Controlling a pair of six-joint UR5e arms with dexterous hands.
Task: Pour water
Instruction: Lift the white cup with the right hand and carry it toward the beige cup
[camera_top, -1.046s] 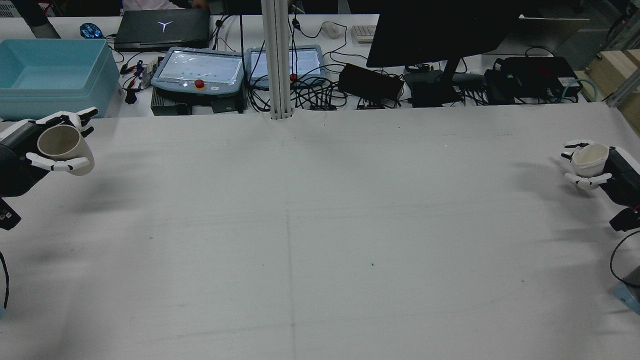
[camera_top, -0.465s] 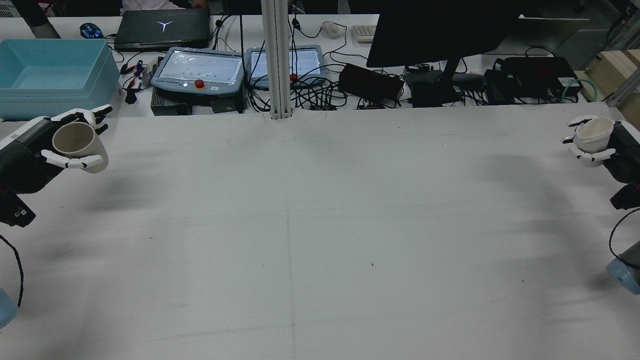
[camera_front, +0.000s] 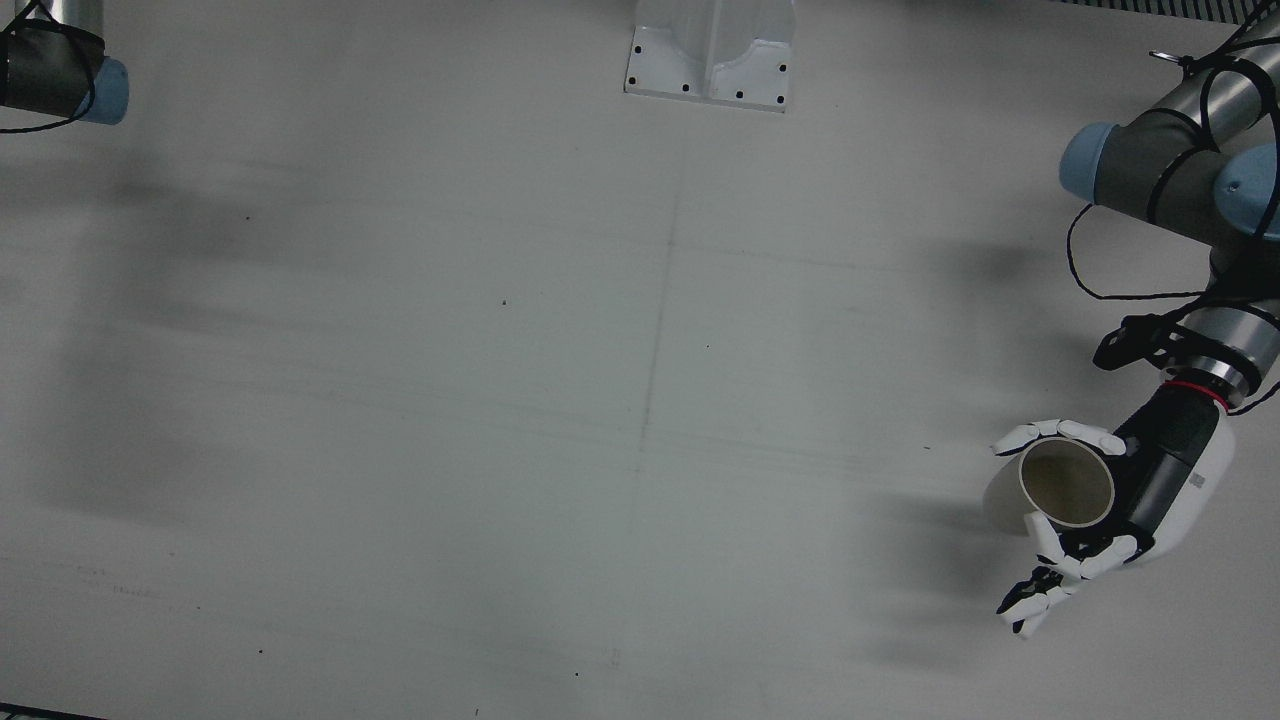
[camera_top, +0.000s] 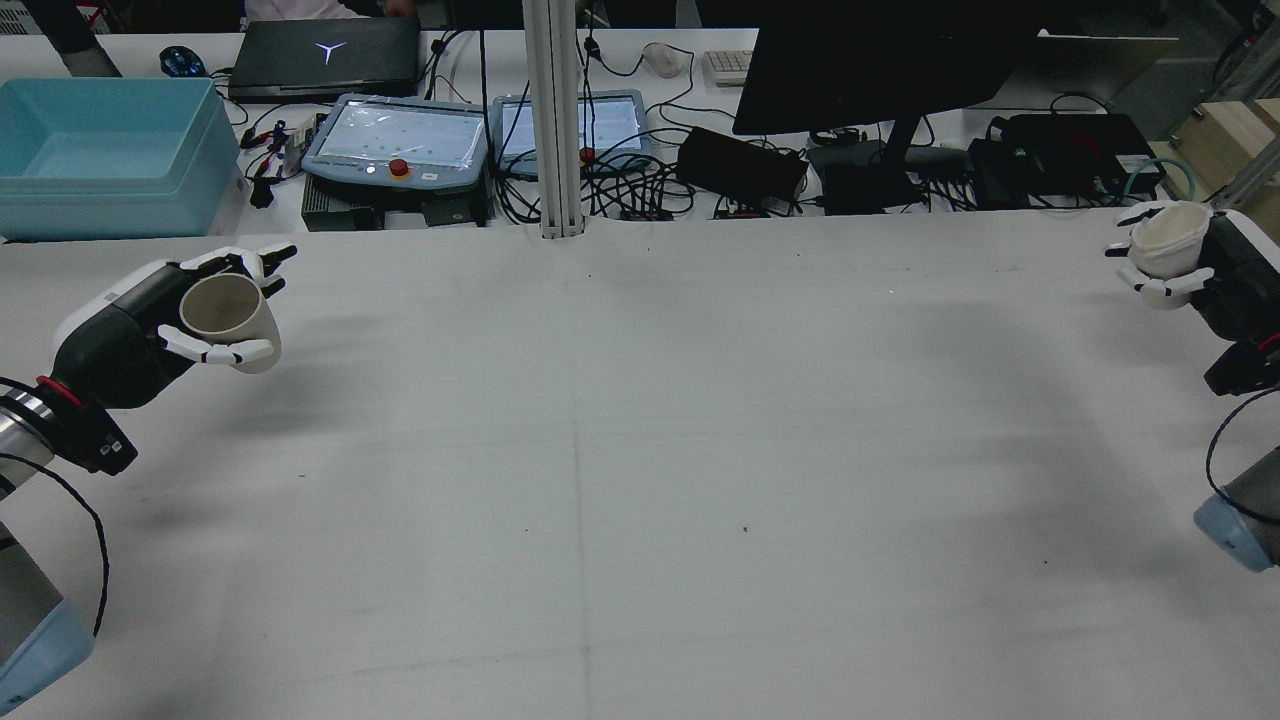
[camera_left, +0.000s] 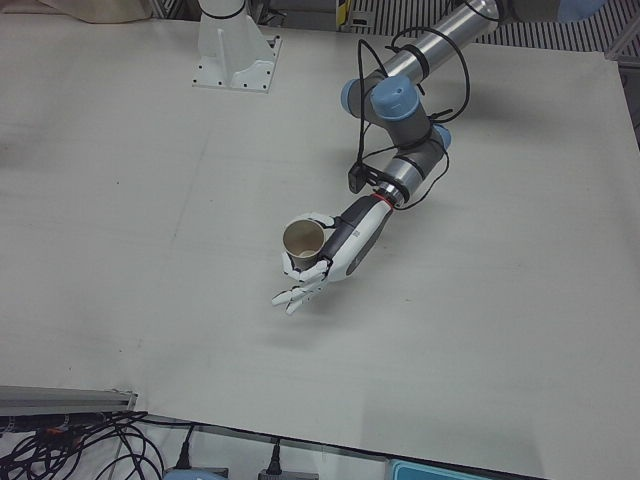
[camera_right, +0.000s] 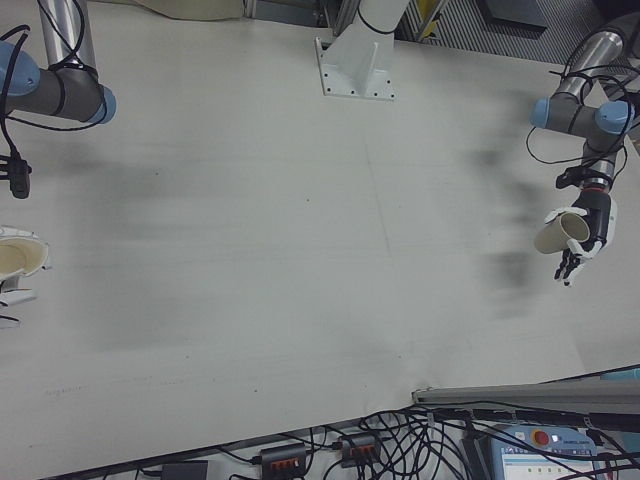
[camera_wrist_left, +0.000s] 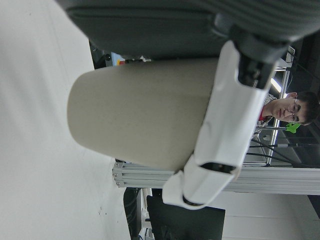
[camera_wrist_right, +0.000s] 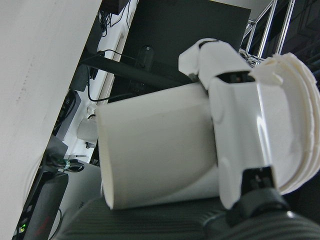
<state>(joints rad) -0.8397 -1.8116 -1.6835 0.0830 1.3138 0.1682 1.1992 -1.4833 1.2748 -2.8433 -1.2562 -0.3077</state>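
My left hand (camera_top: 150, 325) is shut on a beige cup (camera_top: 228, 312) and holds it above the table at the left of the rear view, mouth tilted up. The same cup shows in the front view (camera_front: 1062, 486), the left-front view (camera_left: 302, 241) and the left hand view (camera_wrist_left: 145, 117). My right hand (camera_top: 1205, 268) is shut on a white cup (camera_top: 1168, 240) at the far right edge of the rear view, above the table's back edge. That cup also shows in the right-front view (camera_right: 20, 262) and the right hand view (camera_wrist_right: 155, 150).
A blue bin (camera_top: 100, 150), two teach pendants (camera_top: 400, 145), a monitor (camera_top: 880, 60) and cables lie beyond the table's back edge. A white post (camera_top: 555, 120) stands at the back centre; its base plate (camera_front: 710, 50) shows in the front view.
My left hand has carried the beige cup inward, toward the table's middle. My right hand has carried the white cup farther back, toward the table's far edge.
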